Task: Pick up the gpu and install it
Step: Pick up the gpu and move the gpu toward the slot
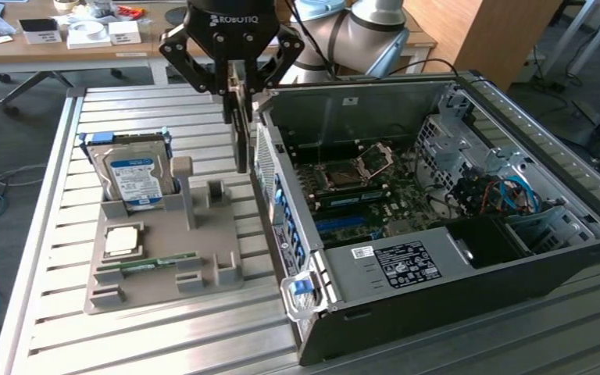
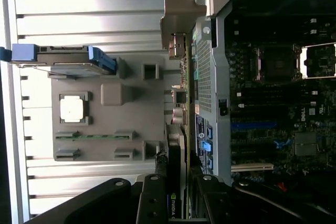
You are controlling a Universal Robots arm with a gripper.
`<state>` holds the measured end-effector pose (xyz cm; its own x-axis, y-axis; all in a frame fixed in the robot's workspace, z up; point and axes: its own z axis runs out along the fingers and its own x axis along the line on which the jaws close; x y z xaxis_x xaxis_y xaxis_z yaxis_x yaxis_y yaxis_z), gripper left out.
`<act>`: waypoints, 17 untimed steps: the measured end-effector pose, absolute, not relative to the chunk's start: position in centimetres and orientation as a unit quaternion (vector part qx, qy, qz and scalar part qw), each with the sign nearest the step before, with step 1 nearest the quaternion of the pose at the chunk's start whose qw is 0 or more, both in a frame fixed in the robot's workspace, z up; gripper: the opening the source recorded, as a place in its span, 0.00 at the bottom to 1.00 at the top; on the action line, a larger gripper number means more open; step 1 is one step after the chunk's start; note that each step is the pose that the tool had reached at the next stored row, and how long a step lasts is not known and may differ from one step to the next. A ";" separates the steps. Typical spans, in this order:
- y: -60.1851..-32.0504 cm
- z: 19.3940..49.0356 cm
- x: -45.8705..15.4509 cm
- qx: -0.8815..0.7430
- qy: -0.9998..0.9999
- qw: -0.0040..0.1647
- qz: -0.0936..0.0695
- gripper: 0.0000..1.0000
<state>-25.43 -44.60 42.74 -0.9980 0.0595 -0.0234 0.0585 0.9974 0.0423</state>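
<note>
The gpu is a thin dark card hanging on edge, held at its upper end, just outside the rear wall of the open computer case. My gripper is shut on it, above the gap between the grey parts holder and the case. In the wrist view, the gpu runs edge-on away from my gripper. Its pale metal bracket is at the far end, alongside the case's perforated rear panel. The motherboard lies exposed inside the case.
The grey holder carries a hard drive with a blue-white label, a square silver CPU and a narrow green RAM stick. Everything rests on a slatted aluminium table. A wooden desk with small items stands behind.
</note>
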 end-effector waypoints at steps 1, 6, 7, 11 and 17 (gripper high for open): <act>-44.6 42.7 -25.3 0.030 0.999 0.012 0.021 0.27; -44.6 42.7 -24.5 0.029 0.999 0.012 0.021 0.27; -44.6 42.7 -24.4 0.030 0.999 0.012 0.021 0.27; -44.6 42.7 -23.8 0.030 0.999 0.012 0.021 0.27; -44.6 42.7 -23.3 0.029 0.999 0.012 0.021 0.27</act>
